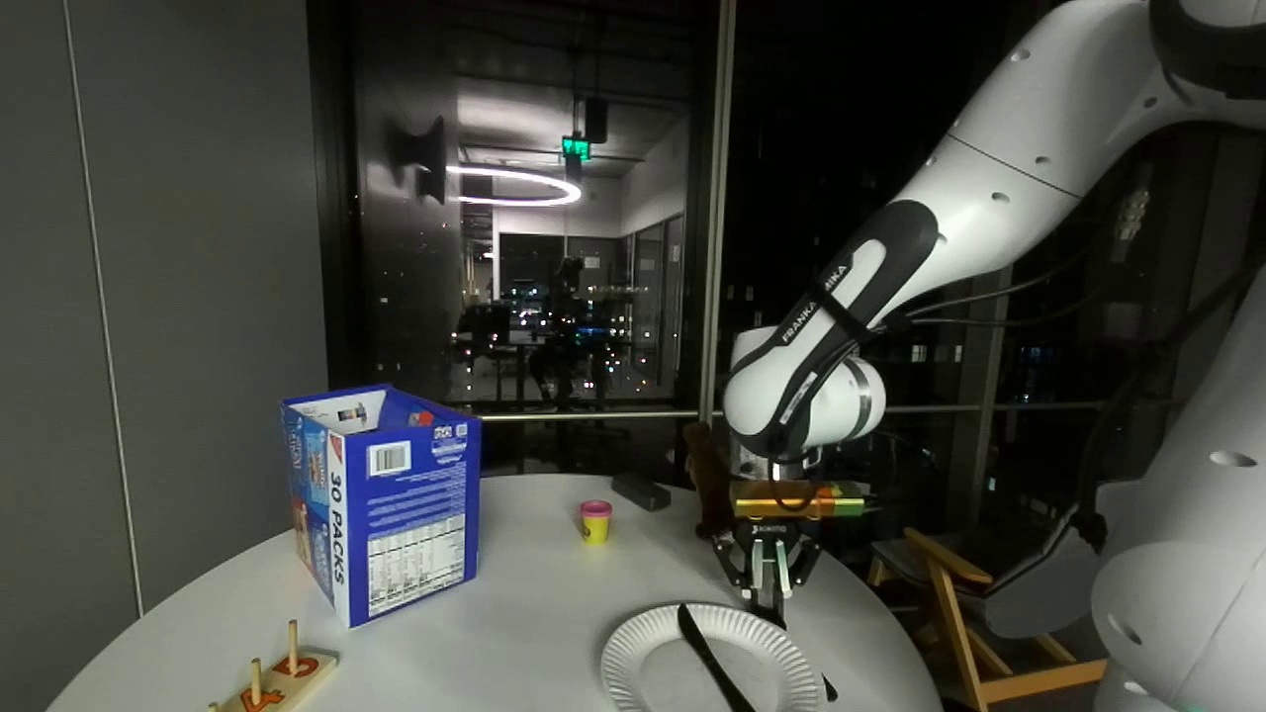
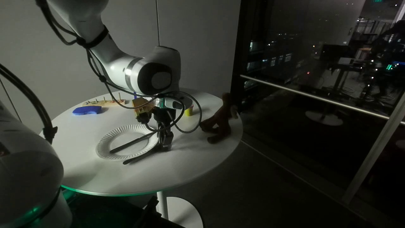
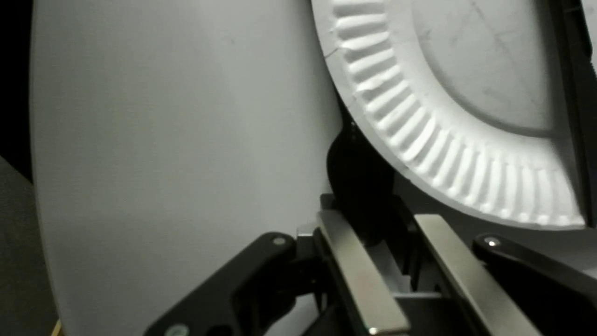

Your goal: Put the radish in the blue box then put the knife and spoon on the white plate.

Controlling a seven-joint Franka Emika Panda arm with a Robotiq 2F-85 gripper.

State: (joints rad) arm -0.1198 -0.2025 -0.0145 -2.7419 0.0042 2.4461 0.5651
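At ten o'clock from the white plate (image 1: 629, 658), in an exterior view, stands the blue box (image 1: 420, 524); a yellow tub (image 1: 595, 526) sits at eleven, both on the table (image 1: 534, 603). Across the plate lies the dark knife (image 1: 708, 657), one end toward eleven. Just off the plate's one o'clock rim, the gripper (image 1: 767, 603) points down, fingers (image 3: 361, 275) apart, the bowl of a dark spoon (image 3: 358, 163) between them; whether they grasp it, I cannot tell.
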